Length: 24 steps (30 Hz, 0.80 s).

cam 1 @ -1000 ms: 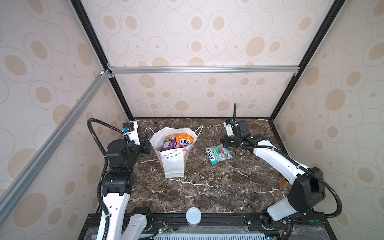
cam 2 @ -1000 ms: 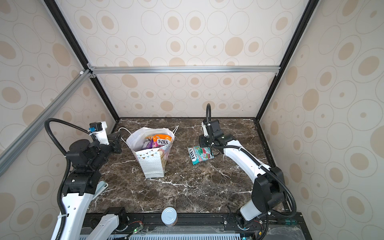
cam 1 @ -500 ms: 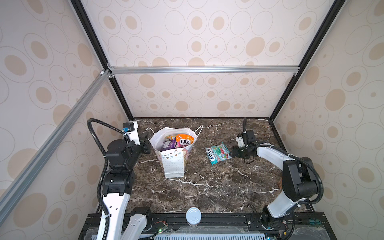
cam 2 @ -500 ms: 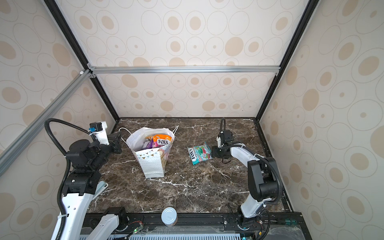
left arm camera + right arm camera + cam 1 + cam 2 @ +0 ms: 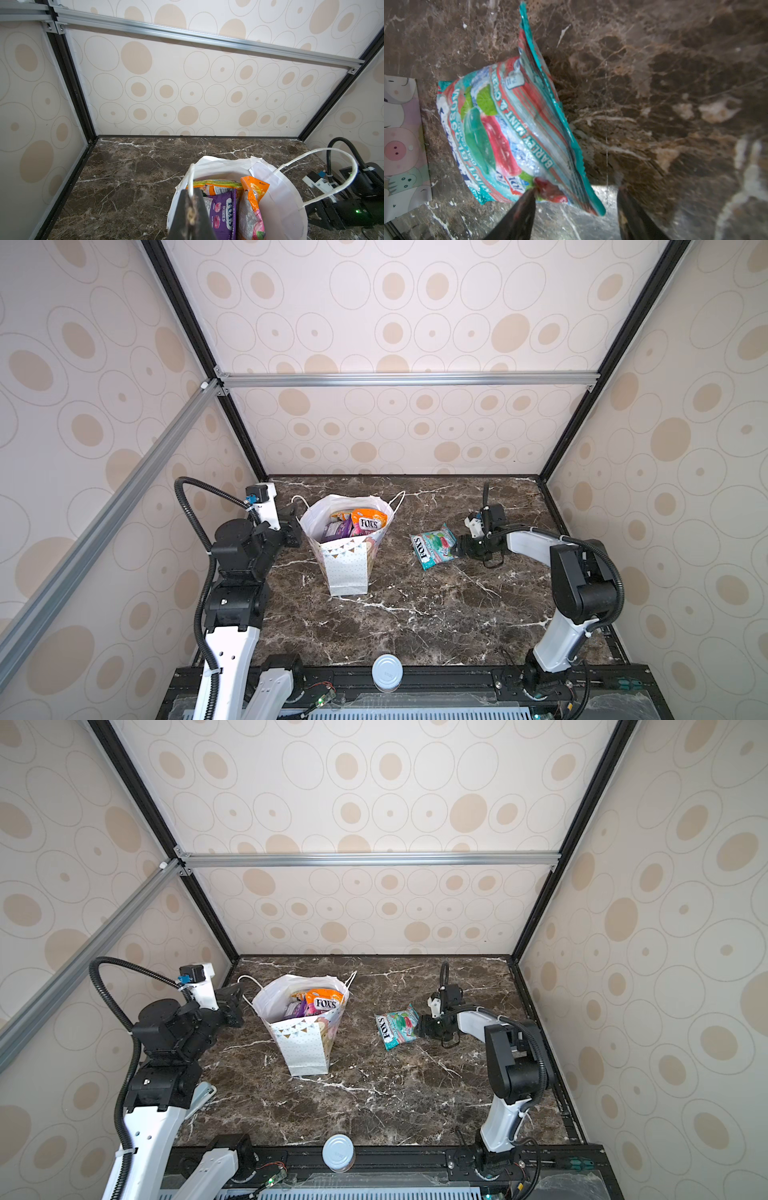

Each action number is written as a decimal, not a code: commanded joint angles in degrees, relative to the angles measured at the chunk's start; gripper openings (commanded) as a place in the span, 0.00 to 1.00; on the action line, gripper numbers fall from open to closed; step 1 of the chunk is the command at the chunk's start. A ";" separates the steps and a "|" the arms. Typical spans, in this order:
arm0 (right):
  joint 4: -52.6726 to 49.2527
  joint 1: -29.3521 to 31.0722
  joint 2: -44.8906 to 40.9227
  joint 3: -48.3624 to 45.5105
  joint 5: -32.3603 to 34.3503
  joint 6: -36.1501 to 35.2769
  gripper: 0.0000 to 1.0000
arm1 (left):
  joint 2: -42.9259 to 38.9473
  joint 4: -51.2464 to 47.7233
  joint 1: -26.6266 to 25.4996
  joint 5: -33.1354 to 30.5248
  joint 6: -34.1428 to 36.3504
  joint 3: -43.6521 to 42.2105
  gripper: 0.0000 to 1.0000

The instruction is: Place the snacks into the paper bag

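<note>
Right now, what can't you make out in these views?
Inside the bag: wall and upper packets hide lower ones, top and left wrist views; count unknown.
Left gripper: left wrist view's edge cuts it off; pinching cord or rim, unclear.
Right gripper: right wrist view blurred; contact with teal packet unclear.

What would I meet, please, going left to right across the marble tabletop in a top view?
Left gripper → bag → teal packet → right gripper.
</note>
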 commanded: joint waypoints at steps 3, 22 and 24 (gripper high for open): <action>3.50 -0.90 1.86 -1.12 -4.16 1.16 0.61 | -0.83 4.46 0.55 -0.15 0.99 1.38 0.00; 8.76 -1.25 1.65 -4.29 -7.10 3.65 0.16 | -0.71 4.49 0.55 0.03 0.93 1.39 0.00; 9.48 -1.34 1.39 -4.35 -7.83 4.24 0.07 | -0.73 4.49 0.55 -0.01 0.99 1.39 0.00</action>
